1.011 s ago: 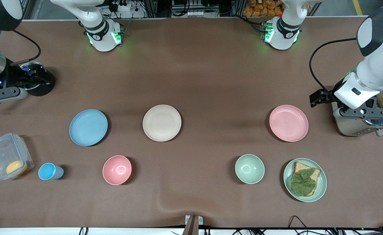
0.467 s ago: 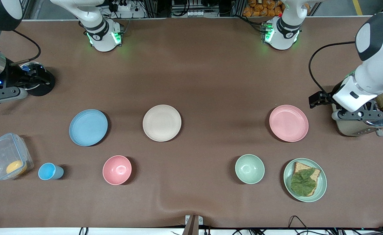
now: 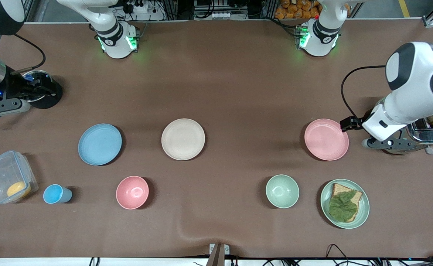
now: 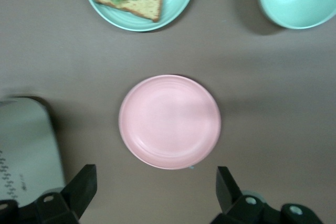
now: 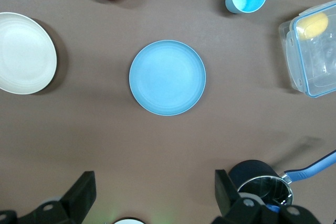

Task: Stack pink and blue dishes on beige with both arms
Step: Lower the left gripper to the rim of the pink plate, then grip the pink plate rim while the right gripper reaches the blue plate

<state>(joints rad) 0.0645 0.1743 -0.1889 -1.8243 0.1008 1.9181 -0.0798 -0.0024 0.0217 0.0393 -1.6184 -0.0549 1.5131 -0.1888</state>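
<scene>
— Where is the left gripper (image 4: 152, 192)?
— Up over the tabletop (image 3: 238, 85) beside the toaster (image 3: 419, 136), fingers spread wide, holding nothing. The pink plate (image 3: 326, 139) lies flat just off its tips.
— And the right gripper (image 5: 152, 195)?
— Wide apart too, empty, over the right arm's end near a dark pot (image 5: 261, 179). The blue plate (image 3: 99, 144) sits flat on the tabletop, and the beige plate (image 3: 183, 139) lies between the blue and pink ones, apart from both.
</scene>
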